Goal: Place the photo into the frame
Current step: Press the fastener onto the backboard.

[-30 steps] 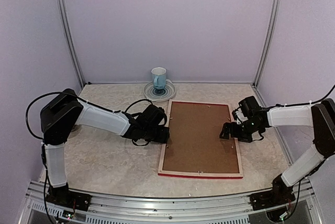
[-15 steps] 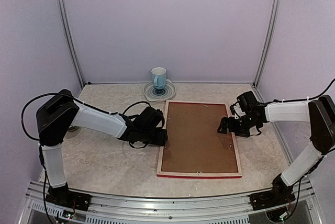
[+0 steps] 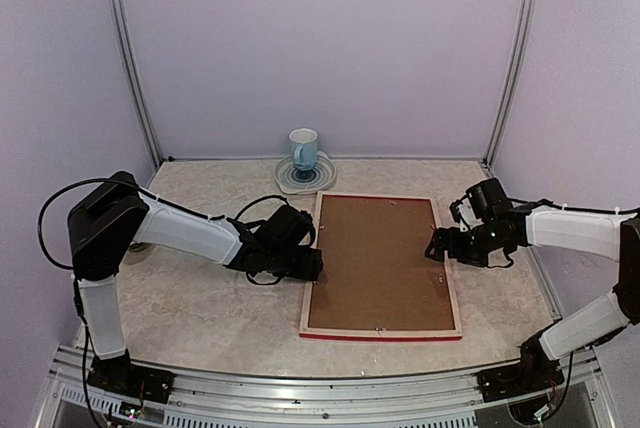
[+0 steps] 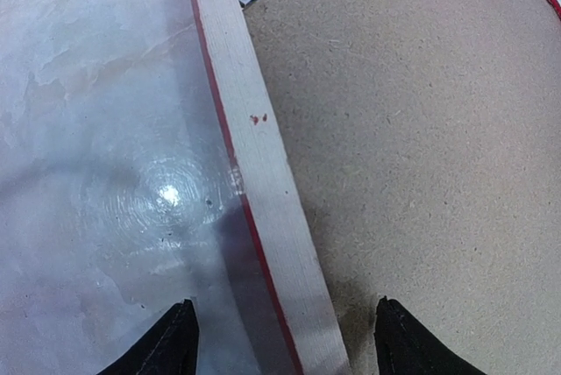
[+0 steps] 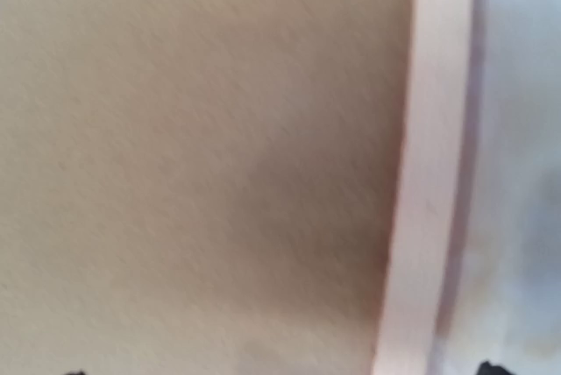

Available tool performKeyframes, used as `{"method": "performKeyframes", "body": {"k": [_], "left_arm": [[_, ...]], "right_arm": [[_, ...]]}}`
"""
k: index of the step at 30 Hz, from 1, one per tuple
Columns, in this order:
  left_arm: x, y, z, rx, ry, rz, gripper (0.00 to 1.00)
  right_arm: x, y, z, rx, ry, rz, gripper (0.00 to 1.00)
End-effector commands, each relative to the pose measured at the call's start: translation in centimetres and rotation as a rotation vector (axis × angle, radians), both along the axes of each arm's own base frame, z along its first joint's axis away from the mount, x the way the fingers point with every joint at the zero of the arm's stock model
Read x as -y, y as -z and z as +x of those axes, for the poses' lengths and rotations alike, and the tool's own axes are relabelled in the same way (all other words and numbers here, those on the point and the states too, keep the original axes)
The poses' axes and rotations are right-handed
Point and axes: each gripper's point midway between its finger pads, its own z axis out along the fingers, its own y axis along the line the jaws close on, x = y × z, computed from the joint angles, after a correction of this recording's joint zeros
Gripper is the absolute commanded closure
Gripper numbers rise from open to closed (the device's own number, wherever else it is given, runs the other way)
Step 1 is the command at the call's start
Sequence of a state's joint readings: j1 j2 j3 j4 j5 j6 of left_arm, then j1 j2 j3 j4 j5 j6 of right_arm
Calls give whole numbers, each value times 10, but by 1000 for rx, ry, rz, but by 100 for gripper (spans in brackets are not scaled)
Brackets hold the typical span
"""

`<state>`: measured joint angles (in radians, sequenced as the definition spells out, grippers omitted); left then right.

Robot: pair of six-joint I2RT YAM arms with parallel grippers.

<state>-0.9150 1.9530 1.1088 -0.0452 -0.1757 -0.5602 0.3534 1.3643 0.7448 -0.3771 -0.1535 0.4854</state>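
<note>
Left gripper point(image 4: 285, 309) has its black fingers spread, straddling the left rail of the big rectangular red-edged picture frame point(image 3: 380, 332). That's lying face down on the pale marbled table point(image 3: 200, 298), plain brown backing board point(image 3: 378, 263) up. Right gripper point(image 3: 437, 246) hangs wide open over the frame's right side.

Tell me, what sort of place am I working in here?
Probably a robot test booth, not a home: plain lilac wall panels, aluminium corner posts, and a marbled tabletop edged by a metal rail.
</note>
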Motion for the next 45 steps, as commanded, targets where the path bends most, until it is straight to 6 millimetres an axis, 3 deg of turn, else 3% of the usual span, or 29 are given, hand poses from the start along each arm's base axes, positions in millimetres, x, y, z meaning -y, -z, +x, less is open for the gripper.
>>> {"method": "performKeyframes", "body": {"k": [1, 10, 20, 31, 39, 45], "left_arm": [[3, -14, 3, 9, 3, -27, 30], [1, -14, 4, 8, -1, -30, 30], [-2, -12, 2, 4, -4, -30, 30], [-4, -9, 2, 0, -5, -31, 29], [-5, -10, 2, 0, -4, -33, 29], [-5, -9, 1, 0, -3, -34, 29]], "right_arm": [[6, 14, -23, -61, 29, -35, 7], [8, 24, -42, -81, 66, -108, 24], [12, 30, -36, -63, 90, -132, 54], [8, 39, -38, -84, 70, -128, 55], [8, 41, -37, -85, 69, -133, 65], [8, 44, -37, -94, 68, -139, 65]]}}
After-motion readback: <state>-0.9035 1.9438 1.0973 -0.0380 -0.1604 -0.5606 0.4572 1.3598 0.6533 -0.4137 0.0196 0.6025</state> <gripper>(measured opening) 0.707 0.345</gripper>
